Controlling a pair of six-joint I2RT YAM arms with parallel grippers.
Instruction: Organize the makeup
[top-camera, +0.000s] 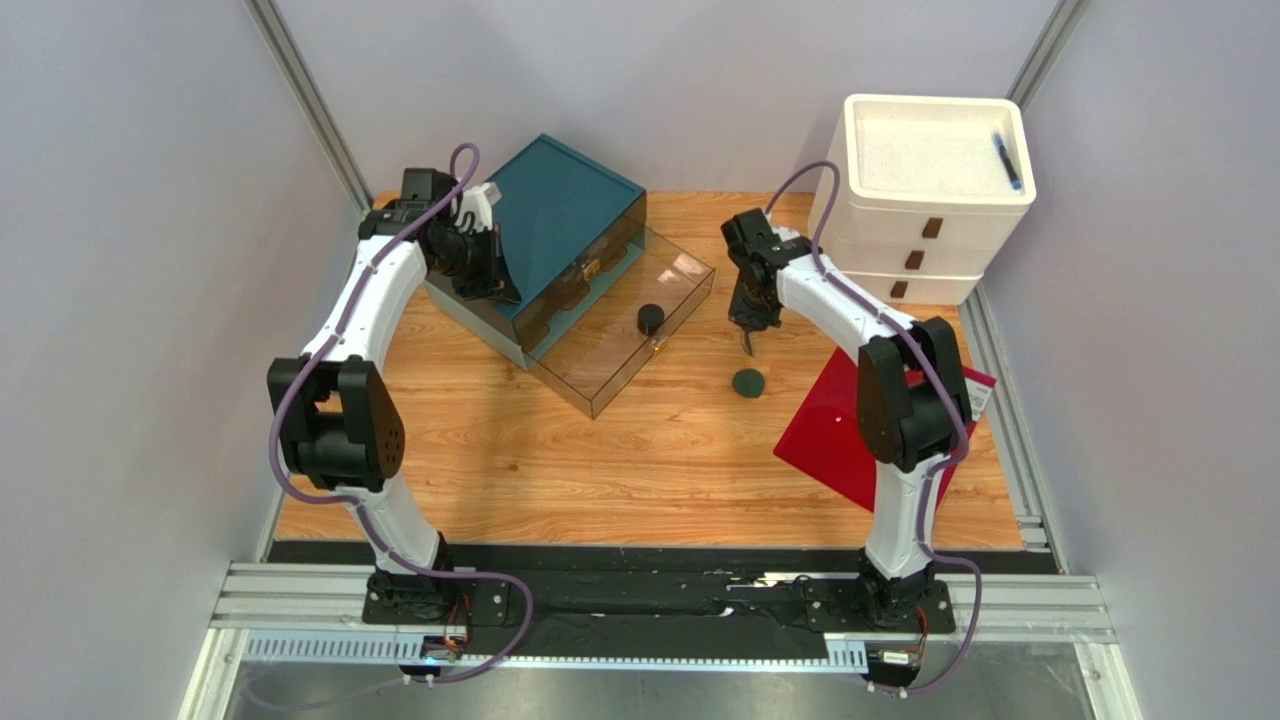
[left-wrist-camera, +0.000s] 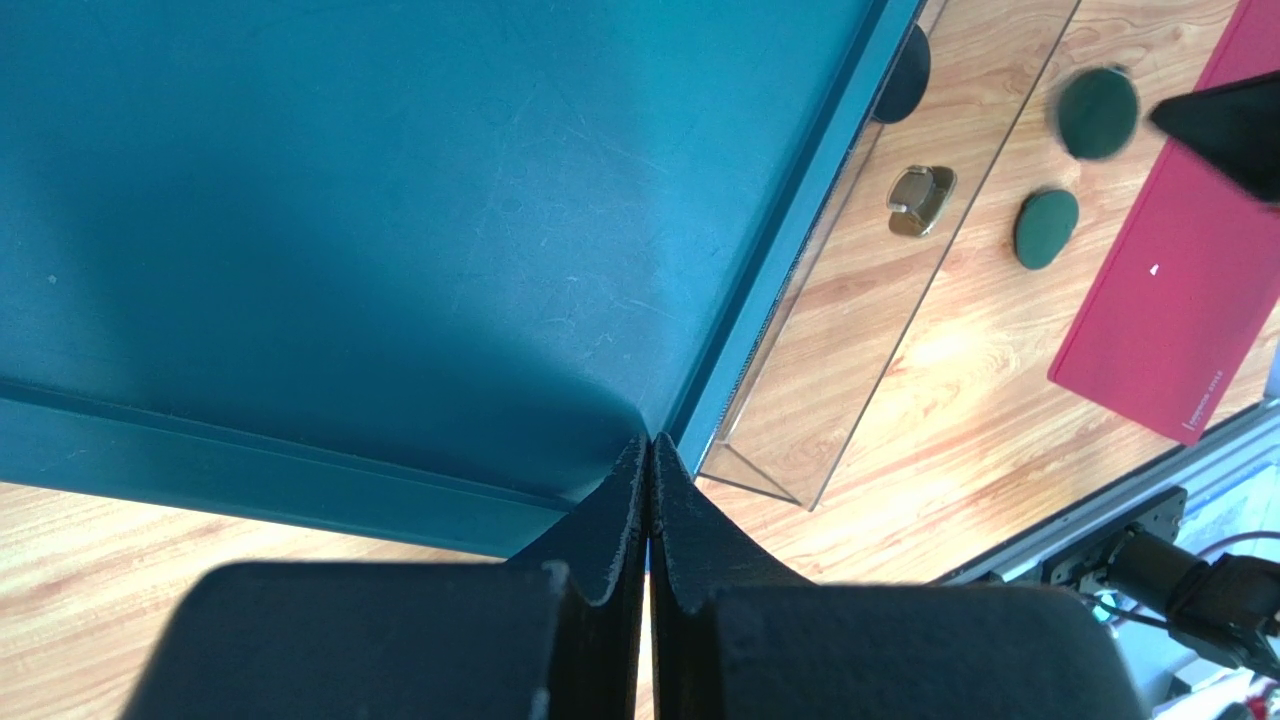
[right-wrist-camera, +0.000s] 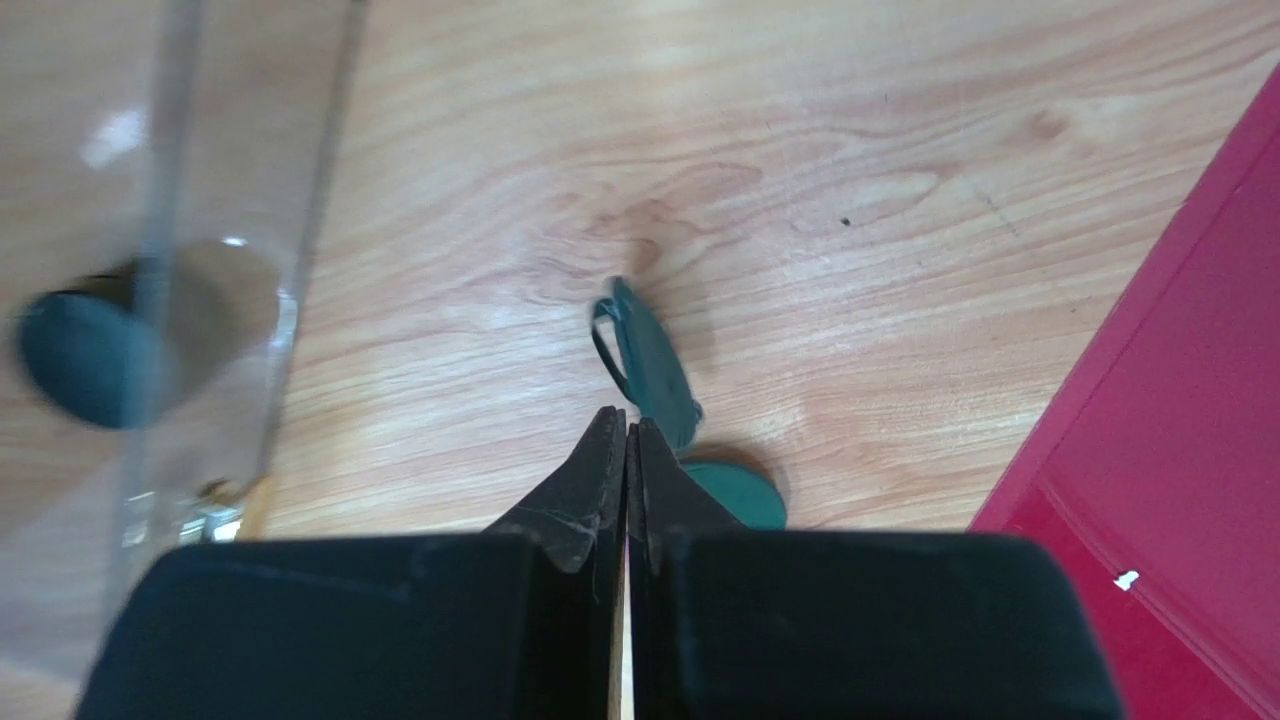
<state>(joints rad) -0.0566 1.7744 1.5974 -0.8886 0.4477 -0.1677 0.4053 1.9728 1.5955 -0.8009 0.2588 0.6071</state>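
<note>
A teal box (top-camera: 564, 225) stands at the back with its flat top in place. My left gripper (top-camera: 478, 255) is shut, its tips (left-wrist-camera: 649, 443) against the top's near corner. A clear drawer (top-camera: 631, 338) is pulled out, with a dark compact (top-camera: 651, 318) in it. A green compact (top-camera: 747, 384) lies flat on the table. My right gripper (top-camera: 747, 338) is shut above it. A second green compact (right-wrist-camera: 646, 360), on edge and blurred, is held at my right fingertips (right-wrist-camera: 625, 428); it also shows in the left wrist view (left-wrist-camera: 1097, 113). Bottles and tubes are out of view.
A flat red sheet (top-camera: 879, 428) lies at the right, near the green compact. A white drawer unit (top-camera: 932, 195) stands at the back right with a blue pen (top-camera: 1005, 161) on top. A gold latch (left-wrist-camera: 921, 200) sits on the drawer front.
</note>
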